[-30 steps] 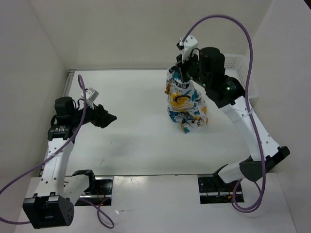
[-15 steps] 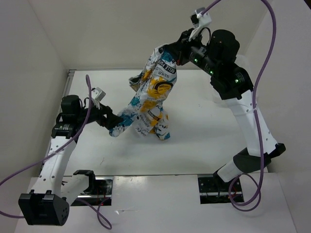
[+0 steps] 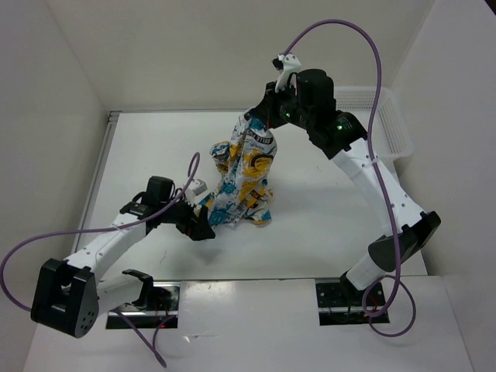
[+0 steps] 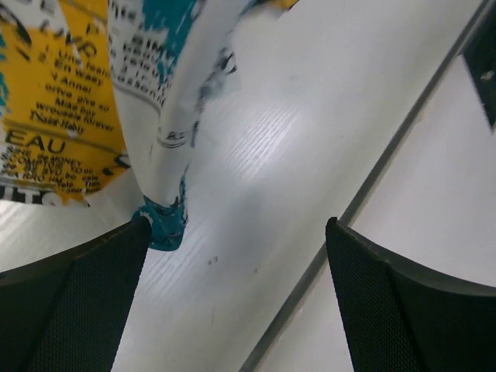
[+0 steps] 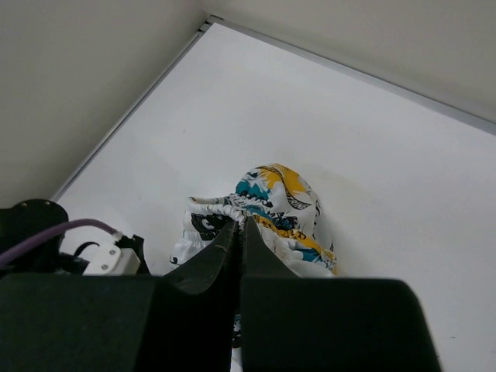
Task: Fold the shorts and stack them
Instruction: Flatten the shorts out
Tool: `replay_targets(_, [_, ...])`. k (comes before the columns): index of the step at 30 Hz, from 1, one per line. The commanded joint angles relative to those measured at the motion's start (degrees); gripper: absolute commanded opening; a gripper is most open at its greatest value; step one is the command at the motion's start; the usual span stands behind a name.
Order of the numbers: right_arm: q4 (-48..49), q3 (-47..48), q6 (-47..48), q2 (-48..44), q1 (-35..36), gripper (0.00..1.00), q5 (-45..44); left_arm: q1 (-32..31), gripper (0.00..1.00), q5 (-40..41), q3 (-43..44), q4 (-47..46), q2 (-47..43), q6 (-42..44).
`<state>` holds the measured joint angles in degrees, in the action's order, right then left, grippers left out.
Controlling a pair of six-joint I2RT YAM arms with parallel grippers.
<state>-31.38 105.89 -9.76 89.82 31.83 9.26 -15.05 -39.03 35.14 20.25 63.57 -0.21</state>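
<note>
Two left fingers (image 4: 70, 310) stand wide apart and empty just beside the bottom hem of the shorts (image 3: 244, 174), whose lower end rests crumpled on the white counter (image 3: 333, 205) while the right fingers (image 5: 218, 262), pinched shut on the waistband, hold them up, a white mesh basket (image 3: 387, 116) beyond.

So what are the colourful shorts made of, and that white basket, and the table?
The shorts look like soft, thin printed cloth, matte: they hang limp and crumple. The basket is probably stiff white plastic; its gridded walls keep their shape. The table seems a hard white board, slightly shiny, with fine grain lines.
</note>
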Motion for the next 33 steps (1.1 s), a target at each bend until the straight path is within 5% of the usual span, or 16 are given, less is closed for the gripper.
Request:
replay_targets(1, [3.6, 1.43, -0.17, -0.7, -0.28, 0.0, -0.56, -0.94, 1.0, 4.65, -1.12, -3.71, 0.94, 0.21])
replay_targets(8, [3.6, 0.2, 0.35, -0.7, -0.28, 0.0, -1.08, -3.06, 1.0, 18.62, -5.86, -18.13, 4.89, 0.21])
replay_targets(13, [3.6, -0.42, 0.97, -1.32, -0.28, 0.0, -1.7, -5.07, 1.0, 12.04, -4.2, -17.51, 7.44, 0.21])
replay_targets(16, [3.6, -0.94, 2.19, -1.84, -0.28, 0.0, -2.75, -5.87, 0.82, 13.62, -4.2, -21.3, 9.02, 0.21])
replay_targets(19, [3.6, -2.17, 2.81, -3.07, -0.28, 0.0, -3.37, -5.87, 0.47, 14.77, -4.2, -22.7, 9.82, 0.21])
replay_targets(20, [3.6, -2.17, 2.82, -3.07, -0.28, 0.0, -3.37, -5.87, 0.1, 14.77, -4.2, -23.58, 9.82, 0.21])
replay_targets(21, [3.6, -2.87, 3.34, -3.07, -0.28, 0.0, -4.06, -5.87, 0.0, 15.55, -4.2, -24.55, 9.82, 0.21])
replay_targets(26, [5.79, -5.25, 6.67, -4.22, -0.28, 0.0, -11.08, -4.83, 0.0, 21.17, 1.59, -23.6, 5.61, 0.21])
replay_targets(33, [13.79, 2.98, 13.0, 0.52, -0.89, 0.0, -28.93, 13.01, 0.0, 26.02, 26.1, -27.18, 4.38, 0.21])
